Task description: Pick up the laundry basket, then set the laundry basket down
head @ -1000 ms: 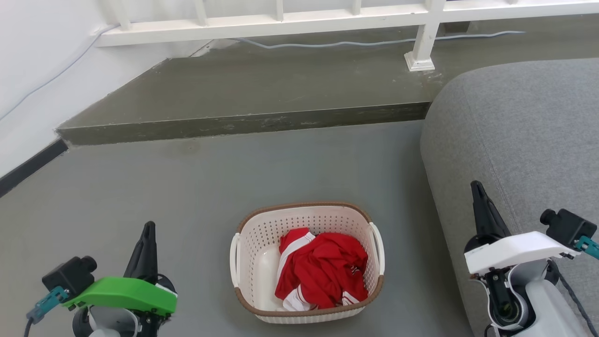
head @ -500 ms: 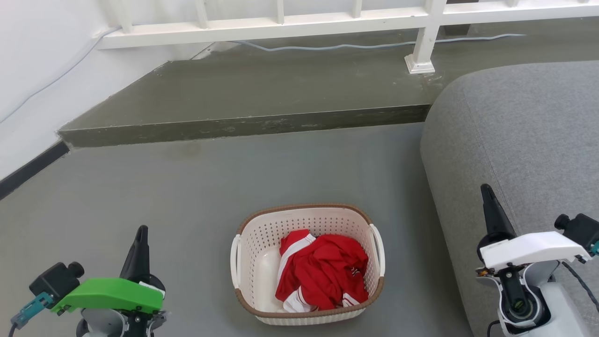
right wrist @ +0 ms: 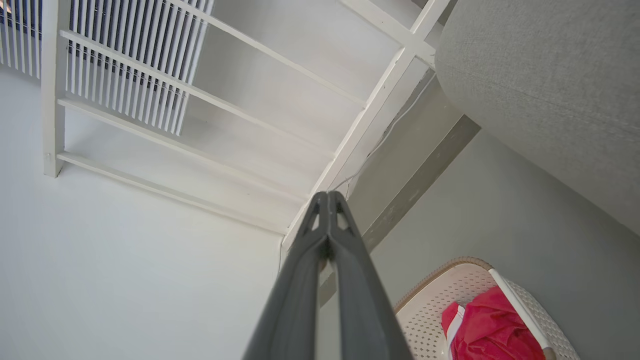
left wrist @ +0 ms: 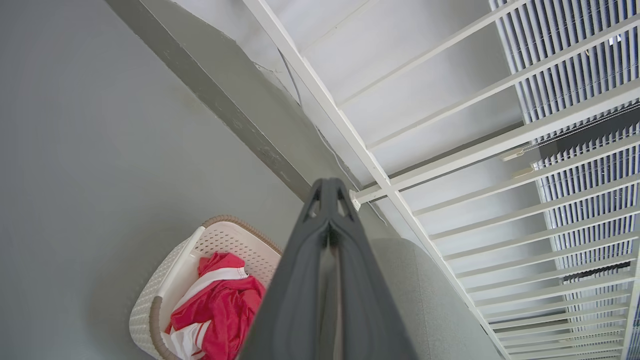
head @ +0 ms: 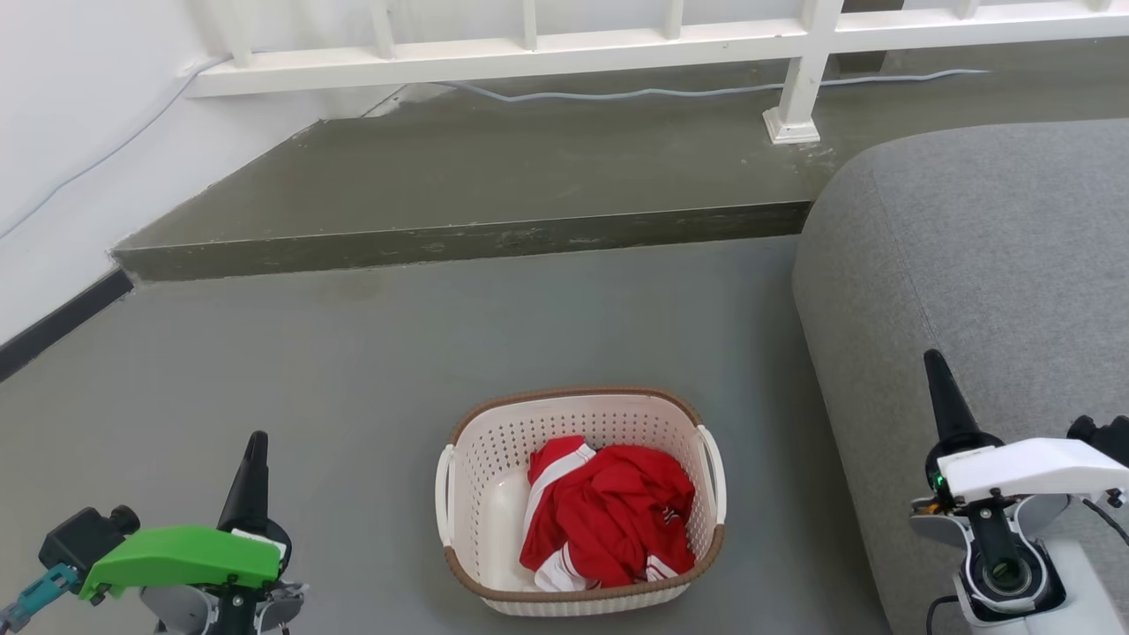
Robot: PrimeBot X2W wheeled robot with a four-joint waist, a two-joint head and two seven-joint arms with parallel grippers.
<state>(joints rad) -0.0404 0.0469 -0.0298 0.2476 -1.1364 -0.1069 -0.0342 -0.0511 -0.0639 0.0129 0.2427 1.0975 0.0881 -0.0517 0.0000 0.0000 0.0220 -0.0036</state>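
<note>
The laundry basket (head: 494,454) sits on the grey floor (head: 353,370) between our grippers, well apart from both, with a red-and-white garment (head: 617,520) inside. Our left gripper (head: 256,441) and right gripper (head: 935,360) are empty, fingers pressed together, the right beside the grey sofa (head: 970,247).

Cream-white perforated plastic laundry basket (head: 494,445), rounded-rectangular, brown woven-look rim, white handle each side. Upright on grey floor (head: 353,370), near grey sofa (head: 970,247). Crumpled red-and-white garment (head: 609,511) inside, toward right.
</note>
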